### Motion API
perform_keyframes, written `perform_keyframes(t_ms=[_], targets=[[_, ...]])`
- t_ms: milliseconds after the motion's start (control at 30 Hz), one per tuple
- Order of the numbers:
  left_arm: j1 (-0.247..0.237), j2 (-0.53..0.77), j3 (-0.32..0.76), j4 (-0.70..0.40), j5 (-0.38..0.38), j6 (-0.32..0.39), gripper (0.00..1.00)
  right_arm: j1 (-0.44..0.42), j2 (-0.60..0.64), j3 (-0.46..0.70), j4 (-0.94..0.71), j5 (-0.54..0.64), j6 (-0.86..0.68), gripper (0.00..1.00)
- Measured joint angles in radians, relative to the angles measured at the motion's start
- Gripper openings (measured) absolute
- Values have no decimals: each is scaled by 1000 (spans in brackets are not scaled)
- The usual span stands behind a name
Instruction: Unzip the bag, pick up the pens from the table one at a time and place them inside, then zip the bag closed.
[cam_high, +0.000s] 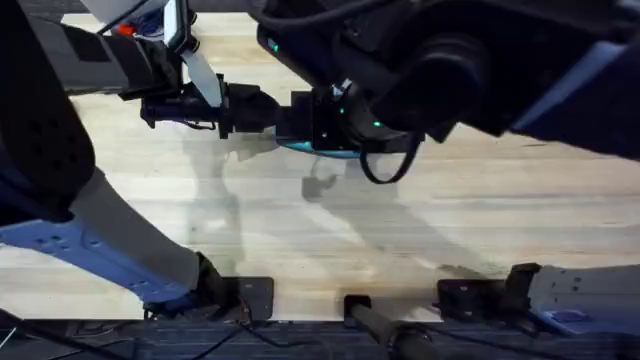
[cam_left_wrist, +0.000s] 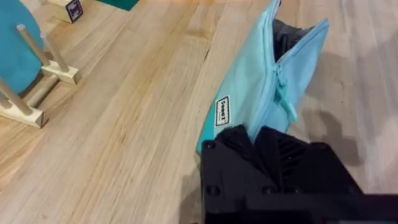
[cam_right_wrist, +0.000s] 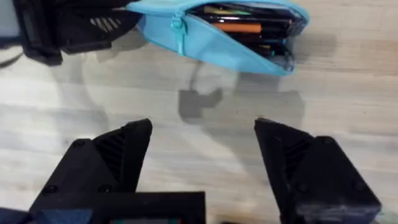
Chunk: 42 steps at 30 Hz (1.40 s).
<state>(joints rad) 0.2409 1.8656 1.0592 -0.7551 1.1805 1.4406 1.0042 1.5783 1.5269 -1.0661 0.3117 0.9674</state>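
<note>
The light-blue bag (cam_right_wrist: 211, 37) lies on the wood table (cam_right_wrist: 186, 124) with its zipper open. Pens (cam_right_wrist: 249, 28), dark ones and an orange one, lie inside its mouth. My left gripper (cam_left_wrist: 264, 134) is shut on the bag's closed end, beside the zipper pull (cam_left_wrist: 283, 93); it also appears from the right wrist as a black block (cam_right_wrist: 74, 25) at that end. My right gripper (cam_right_wrist: 202, 149) hangs open above bare table, a short way from the bag, holding nothing. From overhead, the left gripper (cam_high: 262, 112) and right gripper (cam_high: 325, 120) meet over a sliver of the bag (cam_high: 320, 150).
A round teal disc on a wooden stand (cam_left_wrist: 18, 62) sits off to one side of the bag, with a small labelled block (cam_left_wrist: 71, 9) beyond it. Bare wood stretches between the bag and the arm bases (cam_high: 240, 295).
</note>
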Motion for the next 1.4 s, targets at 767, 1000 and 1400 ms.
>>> perform_keyframes(t_ms=[767,1000,1400], targets=[[0,0,0,0,0,0,39,-3,176,0,205,14,25,995],[0,0,0,0,0,0,39,-42,214,0,224,14,25,996],[0,0,0,0,0,0,38,-79,255,0,285,14,4,962]])
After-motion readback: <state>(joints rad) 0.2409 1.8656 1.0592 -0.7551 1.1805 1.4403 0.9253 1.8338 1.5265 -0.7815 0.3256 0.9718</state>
